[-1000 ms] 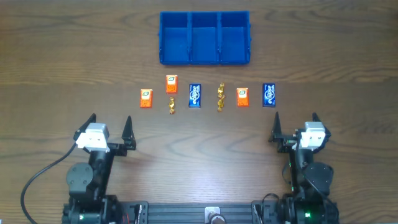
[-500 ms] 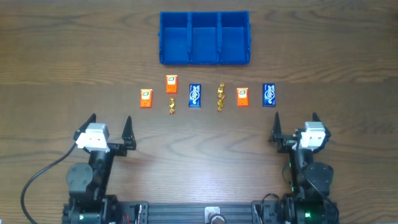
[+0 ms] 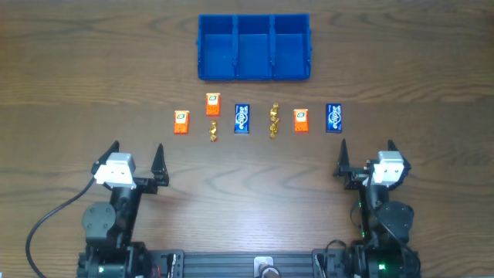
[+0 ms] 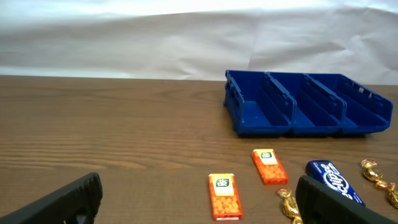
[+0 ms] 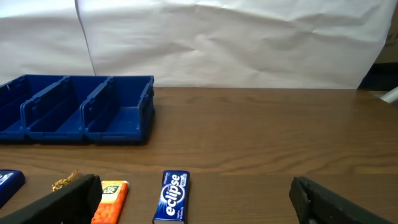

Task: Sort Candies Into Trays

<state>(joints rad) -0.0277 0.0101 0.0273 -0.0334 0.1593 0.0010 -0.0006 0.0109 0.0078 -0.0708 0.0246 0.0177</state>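
Gaping left pincer near candies

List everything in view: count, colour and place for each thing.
tray: 1, blue, three empty compartments, far middle of the table
orange candy boxes: 3, orange, in the row in front of the tray; two at its left end, one toward the right
blue candy packs: 2, blue, one mid-row, one at the row's right end
gold-wrapped candies: 2 groups, gold, one by the left orange boxes, one mid-row
table: 1, brown wood
backdrop: 1, white, behind the table
cable: 1, black, near the left arm's base
left gripper: 1, black, open, near left
right gripper: 1, black, open, near right
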